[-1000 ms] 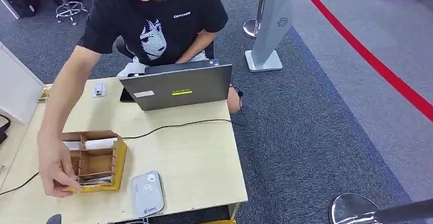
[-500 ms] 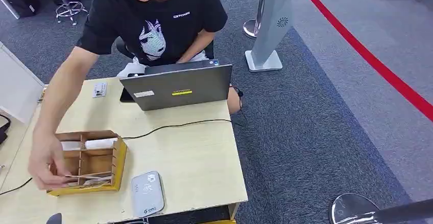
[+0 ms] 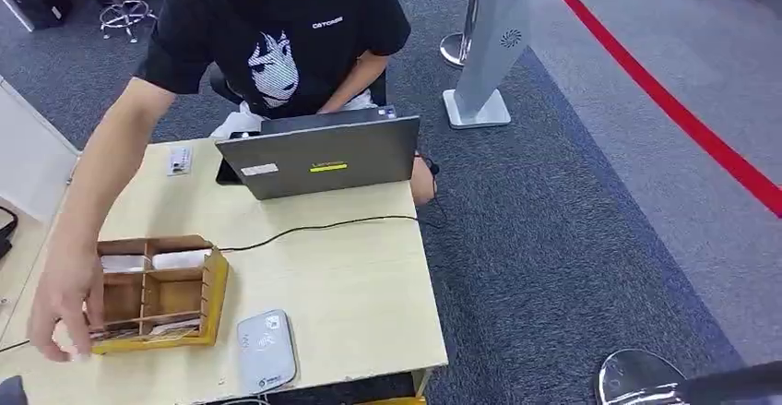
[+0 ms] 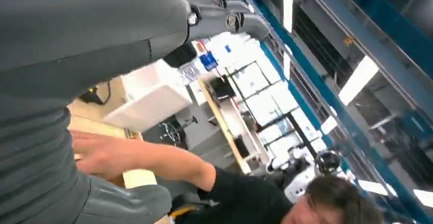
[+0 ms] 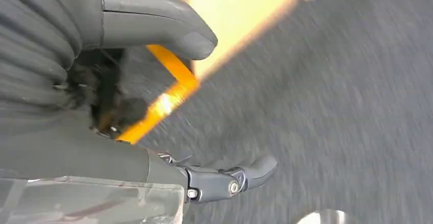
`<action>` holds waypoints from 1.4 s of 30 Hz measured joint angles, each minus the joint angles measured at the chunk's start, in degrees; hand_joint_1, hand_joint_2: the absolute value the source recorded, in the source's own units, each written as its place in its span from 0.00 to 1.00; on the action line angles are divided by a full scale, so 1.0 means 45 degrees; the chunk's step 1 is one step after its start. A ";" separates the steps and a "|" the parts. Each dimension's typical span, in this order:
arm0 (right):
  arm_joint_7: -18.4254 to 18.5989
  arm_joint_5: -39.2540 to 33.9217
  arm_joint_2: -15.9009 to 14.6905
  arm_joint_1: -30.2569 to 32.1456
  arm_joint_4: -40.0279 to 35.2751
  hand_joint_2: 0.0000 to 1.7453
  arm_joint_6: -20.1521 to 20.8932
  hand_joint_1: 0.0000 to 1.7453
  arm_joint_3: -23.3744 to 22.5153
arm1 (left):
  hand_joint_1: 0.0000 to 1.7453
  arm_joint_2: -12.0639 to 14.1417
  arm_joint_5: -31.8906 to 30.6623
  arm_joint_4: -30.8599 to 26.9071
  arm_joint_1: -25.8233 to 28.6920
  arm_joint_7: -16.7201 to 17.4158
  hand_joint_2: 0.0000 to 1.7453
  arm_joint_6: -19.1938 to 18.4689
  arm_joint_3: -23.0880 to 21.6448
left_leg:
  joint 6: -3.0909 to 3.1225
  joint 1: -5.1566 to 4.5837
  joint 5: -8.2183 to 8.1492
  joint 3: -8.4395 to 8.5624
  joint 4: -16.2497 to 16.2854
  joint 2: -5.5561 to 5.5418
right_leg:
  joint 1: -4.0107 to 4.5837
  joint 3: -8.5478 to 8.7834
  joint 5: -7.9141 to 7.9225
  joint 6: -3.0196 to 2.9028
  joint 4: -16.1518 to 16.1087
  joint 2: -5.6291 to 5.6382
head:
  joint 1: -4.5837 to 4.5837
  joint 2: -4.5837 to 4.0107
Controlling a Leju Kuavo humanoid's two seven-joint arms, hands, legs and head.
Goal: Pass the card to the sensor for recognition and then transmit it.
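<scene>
Card: not in either robot hand; cards (image 3: 148, 329) lie in the front slot of the wooden box (image 3: 214, 296) on the table (image 3: 350, 276), exact number cannot be told.
Progress: my judgement is that nothing is done yet; picking, passing over the sensor (image 3: 266, 351) and handing on are all left.
Left hand (image 4: 61, 71): raised near the table edge, thumb and fingers apart, holds nothing.
Right hand (image 5: 127, 96): hangs low over the carpet beside the table, thumb and dark finger spread, empty.
Person: a hand (image 3: 61, 303) touches the left side of the box, just beside the cards.
Sensor: grey, flat, at the front edge, just right of the box.
Behind: laptop (image 3: 318, 156), with a cable (image 3: 313, 228) across the table.
</scene>
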 joint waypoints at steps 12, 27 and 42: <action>-0.0130 0.1405 0.0087 0.0602 -0.0478 1.00 0.0805 0.00 0.3138 | 0.00 -0.0019 0.1080 0.2308 -0.2150 0.1038 1.00 -0.0424 0.5538 | -0.0023 0.0009 0.0015 0.0032 -0.0005 -0.0011 | 0.0011 0.0021 -0.0014 -0.0041 0.0022 -0.0019 | -0.0068 0.0000; -0.0111 0.1264 0.0087 0.0723 -0.0420 1.00 0.1087 0.00 0.3516 | 0.00 -0.0024 0.1080 0.2507 -0.2371 0.1101 1.00 -0.0549 0.6165 | -0.0023 0.0009 0.0013 0.0030 -0.0005 -0.0016 | 0.0013 0.0001 -0.0015 -0.0041 0.0020 -0.0024 | -0.0068 0.0000; -0.1394 0.3495 0.0087 -0.1017 0.2000 1.00 0.4124 0.00 0.0727 | 0.00 0.4277 -1.1939 0.5093 -0.3537 0.3595 1.00 -0.0735 0.2444 | -0.0048 0.0016 0.0030 0.0050 -0.0003 -0.0024 | 0.0020 -0.0011 -0.0010 -0.0052 0.0040 -0.0030 | -0.0073 0.0000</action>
